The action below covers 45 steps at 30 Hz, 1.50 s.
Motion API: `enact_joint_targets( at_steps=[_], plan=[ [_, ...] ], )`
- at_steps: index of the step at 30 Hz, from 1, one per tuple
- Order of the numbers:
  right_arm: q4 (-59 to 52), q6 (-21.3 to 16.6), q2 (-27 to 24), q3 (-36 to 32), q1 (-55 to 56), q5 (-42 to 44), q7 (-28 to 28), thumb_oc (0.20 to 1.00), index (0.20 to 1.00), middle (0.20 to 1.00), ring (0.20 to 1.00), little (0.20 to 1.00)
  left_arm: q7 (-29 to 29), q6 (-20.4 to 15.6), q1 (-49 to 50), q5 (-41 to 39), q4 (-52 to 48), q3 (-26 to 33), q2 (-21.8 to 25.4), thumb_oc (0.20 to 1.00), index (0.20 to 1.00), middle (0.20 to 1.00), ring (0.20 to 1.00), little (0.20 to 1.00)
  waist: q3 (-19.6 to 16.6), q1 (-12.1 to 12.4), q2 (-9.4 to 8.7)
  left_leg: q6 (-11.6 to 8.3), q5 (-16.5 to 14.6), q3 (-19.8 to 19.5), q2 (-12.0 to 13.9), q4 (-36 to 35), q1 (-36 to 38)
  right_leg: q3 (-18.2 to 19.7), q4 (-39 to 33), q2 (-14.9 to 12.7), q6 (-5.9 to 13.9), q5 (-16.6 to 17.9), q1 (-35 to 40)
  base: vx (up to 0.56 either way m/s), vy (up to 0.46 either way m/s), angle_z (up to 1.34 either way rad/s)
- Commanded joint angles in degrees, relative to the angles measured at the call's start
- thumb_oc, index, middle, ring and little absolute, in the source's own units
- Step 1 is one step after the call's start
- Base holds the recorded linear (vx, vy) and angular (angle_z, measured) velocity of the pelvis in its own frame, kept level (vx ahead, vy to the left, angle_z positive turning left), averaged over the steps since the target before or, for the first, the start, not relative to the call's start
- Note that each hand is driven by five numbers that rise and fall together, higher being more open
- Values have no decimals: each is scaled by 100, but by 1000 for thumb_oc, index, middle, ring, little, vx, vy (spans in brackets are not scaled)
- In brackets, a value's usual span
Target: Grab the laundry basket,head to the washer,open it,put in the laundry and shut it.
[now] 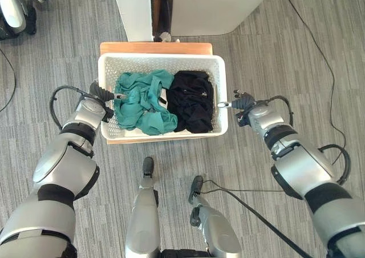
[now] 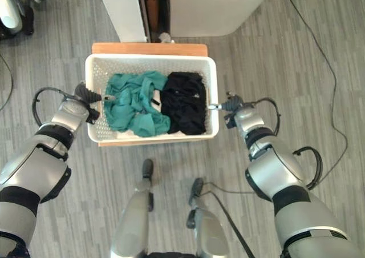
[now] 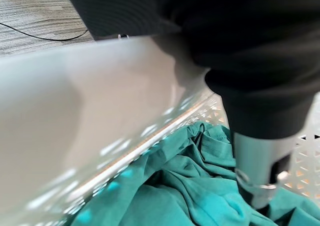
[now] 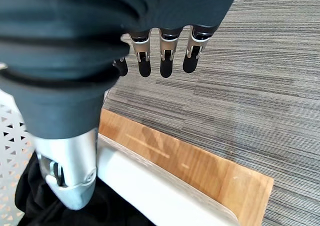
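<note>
Left hand (image 1: 104, 96): thumb hooked over laundry basket (image 1: 162, 60) rim; fingers hidden, we cannot tell.
Right hand (image 4: 160, 53): fingers straight, holding nothing (thumb inside rim).
Risk: we judge an uneven lift could tip it.

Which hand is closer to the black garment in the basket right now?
Right. The right hand sits at the basket rim beside the black garment; the left hand is at the opposite rim, by the teal garment.
</note>
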Motion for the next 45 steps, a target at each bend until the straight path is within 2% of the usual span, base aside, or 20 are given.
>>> enact_joint_targets(
  at_steps=[1, 2, 3, 4, 5, 6, 7, 8, 9, 14, 15, 16, 31, 32, 33, 36, 40, 45],
  plan=[
    [368, -210, -137, 272, -357, 97, -3, 1000, 1000, 1000, 1000, 1000, -84, -175, -447, -154, 582, -209, -256, 1000, 1000, 1000, 1000, 1000, -78, 81, 279, -127, 22, -270, 212, 91, -250, -65, 343, -312, 216, 85, -561, 18, -4, 6],
    [450, -195, -112, 337, -363, 22, 24, 1000, 1000, 1000, 1000, 1000, -111, -172, -447, -173, 610, -215, -272, 1000, 1000, 1000, 1000, 1000, -82, 86, 280, -126, 23, -276, 214, 91, -256, -74, 342, -310, 216, 83, -568, 0, 0, 0],
    [547, -167, -72, 400, -380, -58, 61, 1000, 1000, 1000, 1000, 1000, -124, -171, -470, -193, 650, -236, -306, 887, 887, 887, 887, 887, -73, 99, 282, -126, 25, -280, 211, 93, -261, -80, 343, -303, 213, 80, -564, 0, 0, 0],
    [750, -113, 2, 461, -398, -177, 113, 1000, 1000, 1000, 1000, 1000, -144, -162, -523, -210, 732, -274, -393, 705, 705, 705, 705, 705, -57, 124, 287, -129, 23, -284, 213, 85, -253, -79, 342, -295, 209, 74, -553, 16, -5, 3],
    [751, -113, 2, 460, -401, -177, 113, 1000, 1000, 1000, 1000, 1000, -145, -162, -526, -210, 733, -275, -393, 674, 674, 674, 674, 674, -70, 115, 284, -126, 39, -290, 207, 77, -270, -86, 338, -300, 210, 82, -568, 29, -19, 4],
    [985, -63, 72, 507, -412, -321, 166, 1000, 1000, 1000, 1000, 1000, -173, -150, -537, -195, 773, -302, -487, 514, 514, 514, 514, 514, -50, 149, 298, -125, 37, -304, 205, 75, -270, -93, 338, -291, 205, 75, -558, 0, 0, 0],
    [986, -64, 72, 507, -412, -321, 166, 1000, 1000, 1000, 1000, 1000, -173, -150, -538, -195, 774, -302, -487, 482, 482, 482, 482, 482, -52, 147, 298, -125, 37, -306, 205, 75, -272, -94, 339, -291, 205, 75, -560, 35, -32, 3],
    [1170, -17, 126, 530, -415, -451, 197, 1000, 1000, 1000, 1000, 1000, -201, -134, -552, -161, 799, -338, -562, 266, 266, 266, 266, 266, -42, 169, 315, -123, 49, -329, 195, 52, -286, -118, 335, -290, 202, 72, -558, 18, -15, 7],
    [1171, -17, 126, 530, -415, -451, 198, 1000, 1000, 1000, 1000, 1000, -201, -134, -553, -161, 799, -338, -562, 200, 200, 200, 200, 200, -42, 168, 315, -124, 50, -330, 194, 52, -287, -119, 335, -290, 202, 72, -558, 33, -16, 6],
    [1414, 1, 184, 478, -378, -591, 182, 1000, 1000, 1000, 1000, 1000, -266, -98, -496, 262, 835, -548, -666, 200, 200, 200, 200, 200, -47, 228, 370, -109, 62, -373, 144, 18, -328, -180, 339, -317, 209, 51, -556, 31, 0, 8],
    [1414, 1, 184, 478, -378, -591, 182, 868, 868, 868, 868, 868, -266, -98, -496, 262, 835, -548, -666, 200, 200, 200, 200, 200, -47, 228, 370, -109, 62, -373, 144, 18, -328, -180, 339, -317, 209, 51, -556, 38, 4, 10],
    [1380, -6, 172, 465, -303, -577, 190, 200, 200, 200, 200, 200, -266, -110, -479, 459, 786, -616, -637, 200, 200, 200, 200, 200, -74, 231, 378, -105, 61, -377, 129, -8, -328, -186, 335, -327, 216, 42, -552, 25, 3, 8],
    [1143, -143, -29, 395, -2, -576, 253, 200, 200, 200, 200, 200, -395, -155, -45, 1272, 597, -878, -341, 200, 200, 200, 200, 200, -363, 77, 387, -82, 23, -321, 110, -120, -157, -131, 358, -353, 233, -18, -498, 12, 3, 0],
    [1030, -113, -139, 398, 25, -586, 314, 200, 200, 200, 200, 200, -598, -208, 233, 726, 391, -745, -241, 200, 200, 200, 200, 200, -486, 22, 388, -75, -5, -304, 119, -169, -40, -92, 357, -352, 237, -46, -435, 54, 15, -5],
    [976, -94, -191, 386, 40, -561, 373, 200, 200, 200, 200, 200, -647, -225, 327, 505, 280, -718, -141, 200, 200, 200, 200, 200, -547, 3, 392, -74, -7, -300, 129, -189, -6, -82, 367, -351, 238, -56, -416, 54, 15, -7],
    [873, -84, -246, 388, 90, -570, 431, 200, 200, 200, 200, 200, -717, -235, 448, 300, 137, -718, 25, 200, 200, 200, 200, 200, -641, -17, 398, -75, -23, -273, 150, -229, 94, -48, 393, -342, 239, -73, -376, 40, 7, -4],
    [18, -128, -413, 473, 386, -1083, 501, 200, 200, 200, 200, 200, -893, -223, 932, 368, -580, -690, 405, 200, 200, 200, 200, 200, -929, -85, 379, -67, -103, -177, 229, -311, 414, 45, 345, -314, 254, -89, -204, 61, -3, -18],
    [-1422, -58, -854, 256, 1088, -1538, 695, 200, 200, 200, 200, 200, -1022, -186, 1803, 298, -2189, -307, 914, 200, 200, 200, 200, 200, -1248, -189, 384, -55, -190, -72, 299, -396, 788, 124, 272, -294, 253, -165, 83, 64, -7, -19]
  ],
)
